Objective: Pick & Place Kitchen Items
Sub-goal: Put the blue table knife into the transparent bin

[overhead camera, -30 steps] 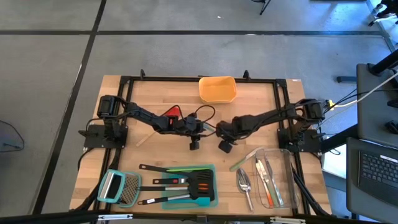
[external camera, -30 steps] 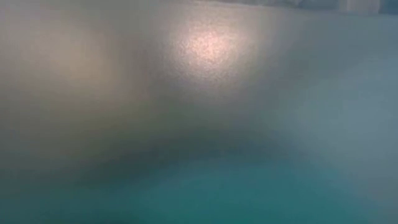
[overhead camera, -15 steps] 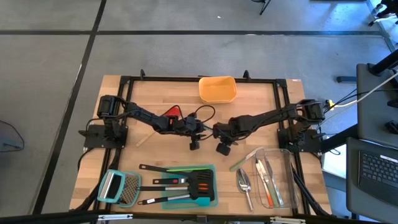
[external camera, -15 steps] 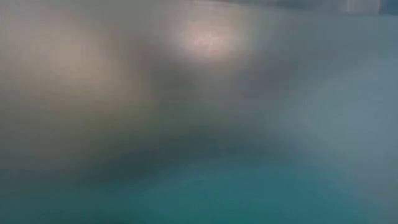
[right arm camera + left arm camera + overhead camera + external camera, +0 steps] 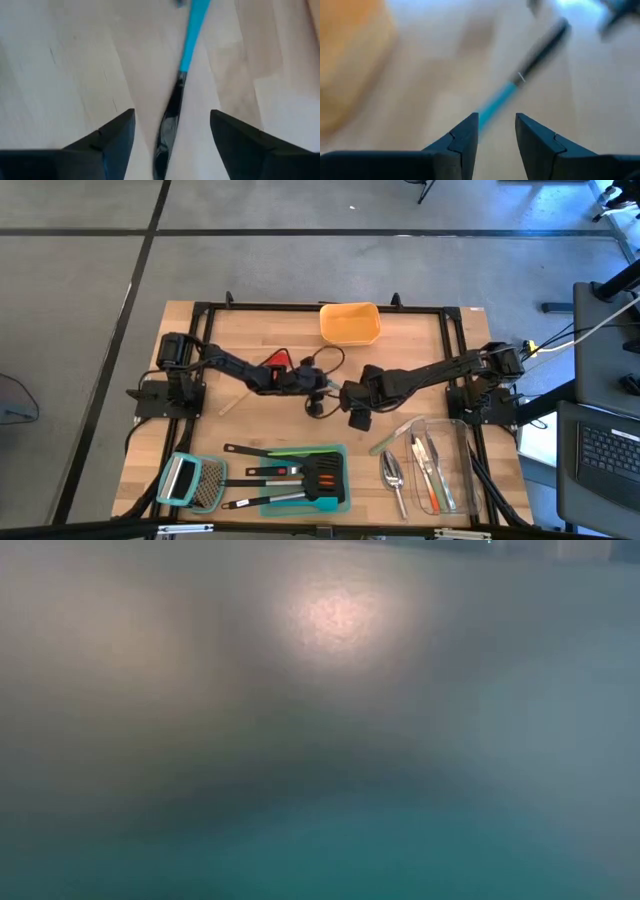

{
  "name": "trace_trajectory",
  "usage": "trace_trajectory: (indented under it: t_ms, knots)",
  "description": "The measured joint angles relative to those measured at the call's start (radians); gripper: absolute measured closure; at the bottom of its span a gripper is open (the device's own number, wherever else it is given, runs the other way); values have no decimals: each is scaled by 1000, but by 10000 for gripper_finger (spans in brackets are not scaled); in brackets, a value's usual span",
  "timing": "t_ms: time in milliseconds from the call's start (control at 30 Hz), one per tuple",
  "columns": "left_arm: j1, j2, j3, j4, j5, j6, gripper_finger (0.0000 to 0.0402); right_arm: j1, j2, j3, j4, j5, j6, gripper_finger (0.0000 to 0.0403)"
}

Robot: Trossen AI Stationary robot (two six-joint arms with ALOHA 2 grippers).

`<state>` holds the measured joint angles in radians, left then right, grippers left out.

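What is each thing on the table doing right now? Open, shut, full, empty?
right gripper: open, fingers either side of the utensil's black end
left gripper: at the utensil's blue end, grip unclear
blue-and-black utensil: stretched between both grippers
orange container: upright, empty
clear container: holds cutlery
teal tray: holds turners
grater: lying flat

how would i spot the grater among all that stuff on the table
Look at the wooden table and go to its near left corner, just left of the teal tray of turners. The grater lies flat there: a metal mesh plate with a light-blue handle, unlike the slim long-handled utensils beside it.
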<state>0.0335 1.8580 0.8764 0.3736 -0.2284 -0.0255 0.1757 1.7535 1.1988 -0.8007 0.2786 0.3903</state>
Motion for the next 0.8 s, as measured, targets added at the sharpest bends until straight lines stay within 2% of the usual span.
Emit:
trace_trajectory:
  t_ms: [67,167,300,600,700,800]
  knots:
    - [16,0,0,80,-10,-14,282,5,0,0,-16,-12,52,144]
    - [49,0,4,176,43,-55,292,23,0,0,-19,-19,107,154]
    - [91,0,53,130,110,-73,305,37,0,0,-20,-27,171,175]
    - [100,4,78,99,145,-41,312,71,11,0,-21,-73,243,204]
    - [110,47,84,109,158,-31,325,84,13,0,-9,-73,257,204]
    - [119,136,130,100,231,-8,359,98,13,0,16,-73,257,204]
